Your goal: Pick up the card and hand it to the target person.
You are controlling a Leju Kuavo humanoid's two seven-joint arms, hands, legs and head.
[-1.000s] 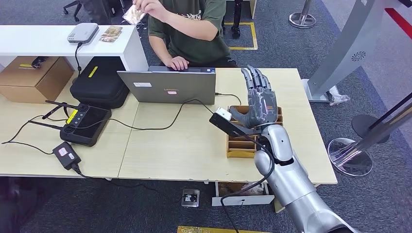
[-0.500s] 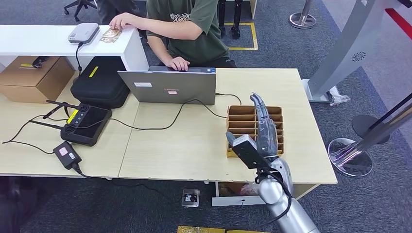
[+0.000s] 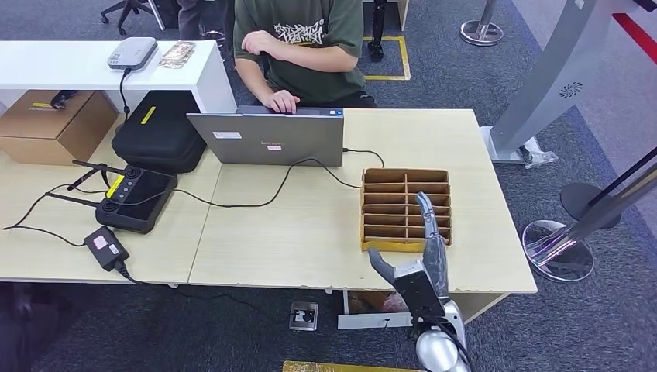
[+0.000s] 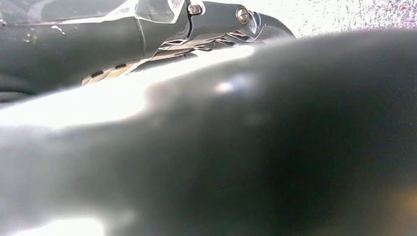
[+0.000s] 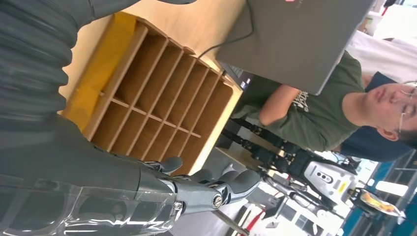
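Note:
My right hand (image 3: 424, 249) is low at the table's front edge, just in front of a cardboard divider box (image 3: 366, 211). It is open, fingers stretched out with nothing in them; the right wrist view shows the same bare fingers (image 5: 216, 189) beside the box (image 5: 103, 73), whose slots look empty. A small patterned card (image 3: 177, 54) lies on the white counter at the back left. The person (image 3: 302, 39) in a green shirt sits behind the laptop, one arm drawn to the chest. In the left wrist view a bit of my left hand (image 4: 221, 17) shows past a dark blur.
An open laptop (image 3: 271, 139) stands mid-table with a cable running left to a black controller (image 3: 135, 198) and an adapter (image 3: 106, 246). A black case (image 3: 159, 132) and a cardboard box (image 3: 54, 124) sit at the left. Metal stand bases are on the floor at the right.
My right hand has come down and back from above the divider box to the table's front edge. The person set something on the white counter, then pulled that arm to the chest.

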